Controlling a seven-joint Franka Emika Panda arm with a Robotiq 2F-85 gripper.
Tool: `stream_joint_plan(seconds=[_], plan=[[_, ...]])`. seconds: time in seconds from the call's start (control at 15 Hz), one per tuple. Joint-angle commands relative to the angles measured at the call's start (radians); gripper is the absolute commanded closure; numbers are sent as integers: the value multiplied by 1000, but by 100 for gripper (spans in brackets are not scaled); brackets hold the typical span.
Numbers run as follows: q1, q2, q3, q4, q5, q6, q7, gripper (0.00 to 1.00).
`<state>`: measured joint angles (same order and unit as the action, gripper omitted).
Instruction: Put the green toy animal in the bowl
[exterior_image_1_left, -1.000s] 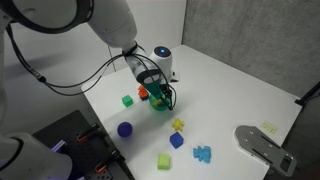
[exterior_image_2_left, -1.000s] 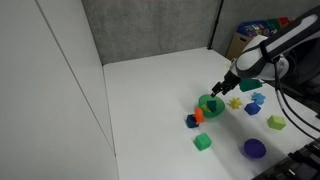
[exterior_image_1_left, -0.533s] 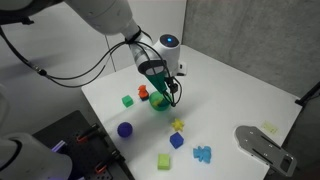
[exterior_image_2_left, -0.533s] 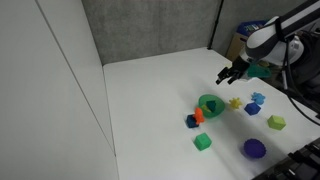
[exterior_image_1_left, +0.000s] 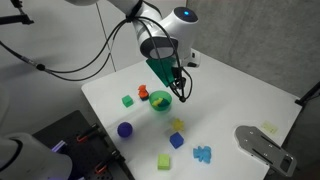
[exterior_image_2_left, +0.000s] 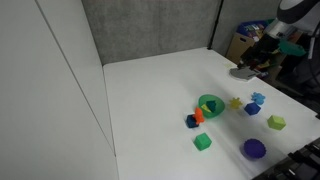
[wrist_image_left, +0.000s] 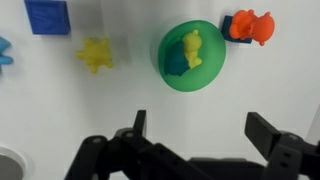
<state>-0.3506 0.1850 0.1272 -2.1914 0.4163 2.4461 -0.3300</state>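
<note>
The bowl (wrist_image_left: 190, 55) is hemmed on one side by the orange toy (wrist_image_left: 250, 27), set just beside its rim. The yellow star (wrist_image_left: 96, 54) and the blue block (wrist_image_left: 47, 15) are found farther from the bowl, with bare worktop (wrist_image_left: 130, 90) left between for passage.

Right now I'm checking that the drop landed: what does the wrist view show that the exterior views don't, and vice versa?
Only the wrist view looks straight into the bowl: the yellow toy animal lies inside with a green piece, and the fingers are open. Only an exterior view shows the purple ball, lime block and whole blue toy animal. Both show the bowl, orange toy and yellow star.
</note>
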Motion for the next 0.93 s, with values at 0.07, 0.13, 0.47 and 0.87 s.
stream_joint_plan(seconds=[0.07,0.13,0.47,0.87], plan=[[88,-160,-145,-24,-131,-115,73,0],[100,-186,-166,-21,-157,-134,82,0],[143,-312,-225,1,-255,-265,103,0],[175,-404,-250,69,-307,-418,118,0]])
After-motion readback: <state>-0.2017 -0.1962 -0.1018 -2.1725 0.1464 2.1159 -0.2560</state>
